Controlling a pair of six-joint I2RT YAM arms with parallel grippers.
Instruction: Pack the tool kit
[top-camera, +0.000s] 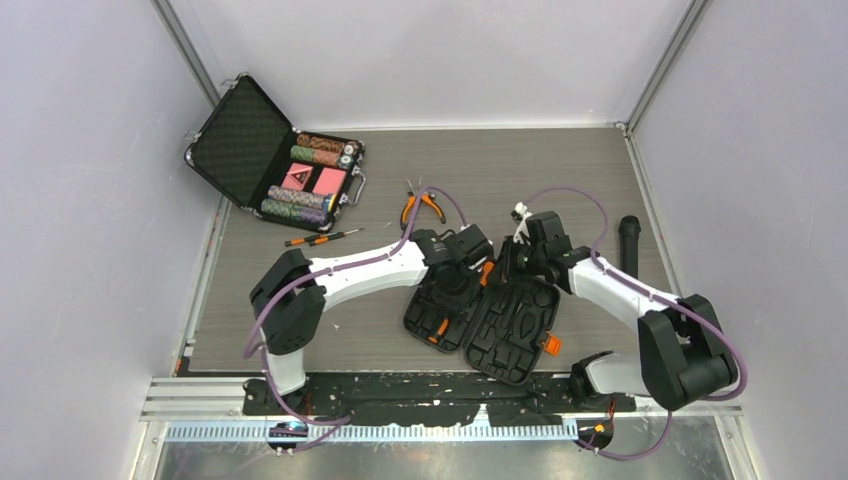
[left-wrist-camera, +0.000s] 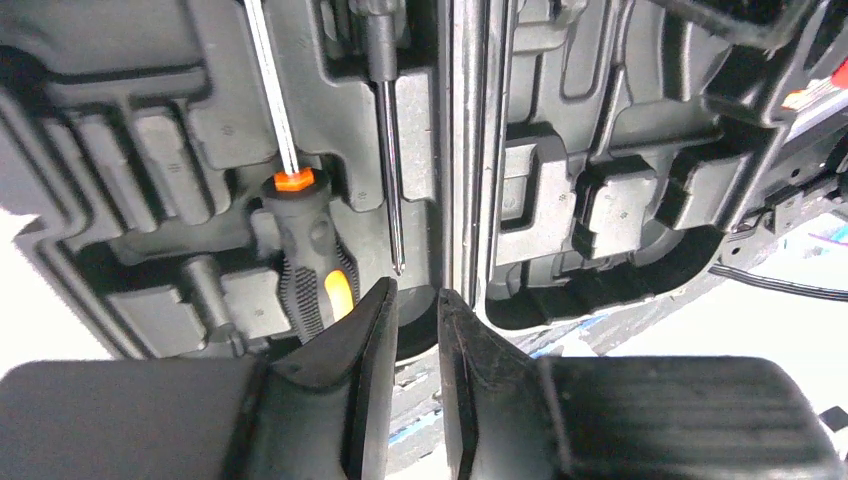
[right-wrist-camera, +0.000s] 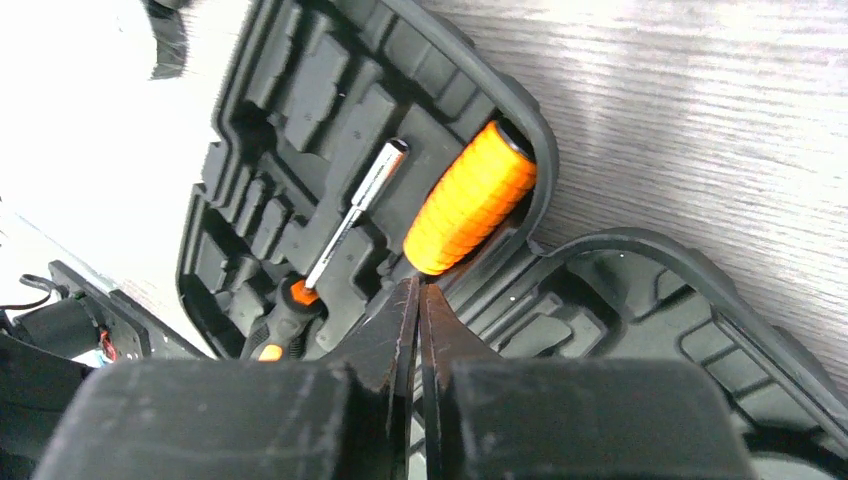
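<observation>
Tool kit (top-camera: 515, 330) lies open near the front edge of the table (top-camera: 560, 180), left tool (left-wrist-camera: 415, 292) slightly apart, right tool (right-wrist-camera: 421, 290) together.

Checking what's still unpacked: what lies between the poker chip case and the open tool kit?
In the top view, a thin screwdriver and orange-handled pliers lie loose there; the left arm reaches across too.

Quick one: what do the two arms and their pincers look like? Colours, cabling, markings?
The left arm and right arm both have white link shells between bulky black joint housings. A purple cable loops loosely along each. The left pincer and right pincer are all black, with blocky bodies and two wedge-shaped fingers tapering to thin tips. No markings are legible.
</observation>
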